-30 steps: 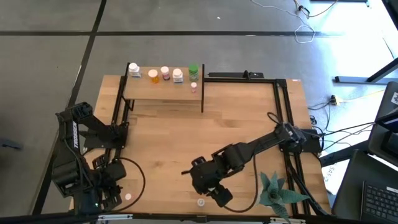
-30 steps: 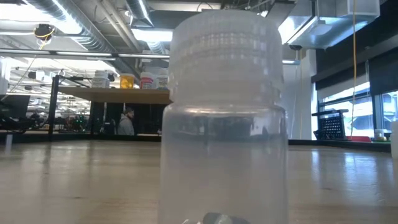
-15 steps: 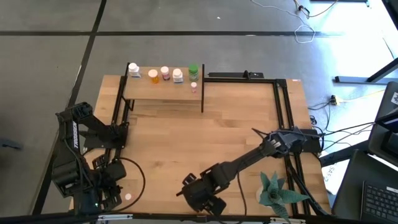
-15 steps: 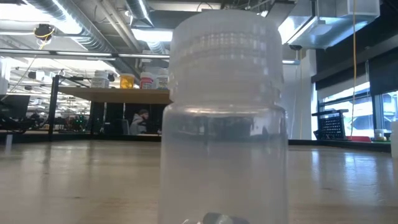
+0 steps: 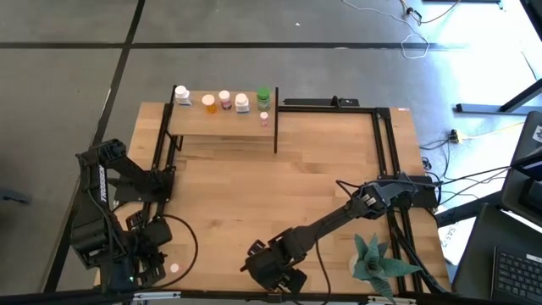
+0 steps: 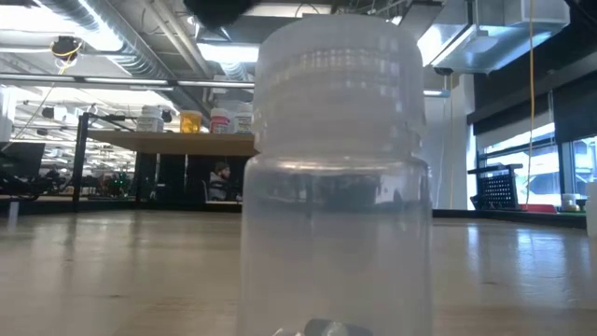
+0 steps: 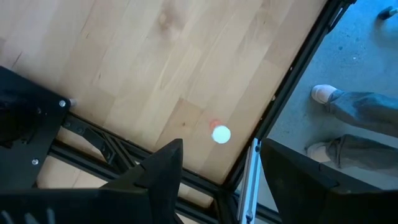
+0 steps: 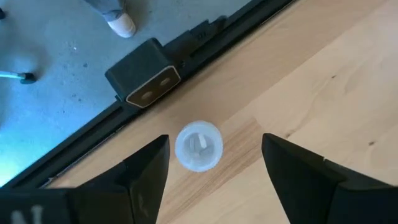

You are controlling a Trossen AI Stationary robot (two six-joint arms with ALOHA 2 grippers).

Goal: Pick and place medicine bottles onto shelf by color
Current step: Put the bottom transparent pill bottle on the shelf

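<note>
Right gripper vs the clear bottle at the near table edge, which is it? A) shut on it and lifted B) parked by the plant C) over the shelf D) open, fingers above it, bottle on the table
D: in the right wrist view the right gripper is open, and the clear bottle stands on the table below its fingers.

1. The clear bottle (image 6: 334, 177) filled the low view, its base cut off by the frame edge.
2. It hid much of the shelf (image 6: 187, 142) behind.
3. A person (image 7: 354, 124) showed small under the shelf.
</note>
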